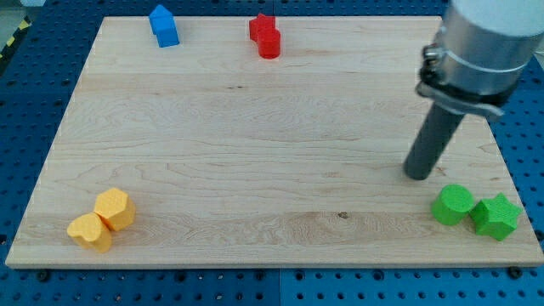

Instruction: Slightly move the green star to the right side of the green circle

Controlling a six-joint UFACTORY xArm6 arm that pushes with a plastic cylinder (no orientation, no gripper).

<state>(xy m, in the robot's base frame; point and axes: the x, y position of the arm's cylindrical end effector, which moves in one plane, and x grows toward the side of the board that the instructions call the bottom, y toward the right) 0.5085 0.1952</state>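
**Green star already on the circle's right**

Green star (495,216) sits in the board's (255,127) lower right corner, touching or just beside the green circle (452,205), on the circle's right and a shade lower. Judged from this, the placement looks essentially done; at most a small nudge is left. My tip (418,174) rests just up and left of the green circle, apart from both blocks. It is a bare rod, with nothing to open or close. No writing or labels are readable.
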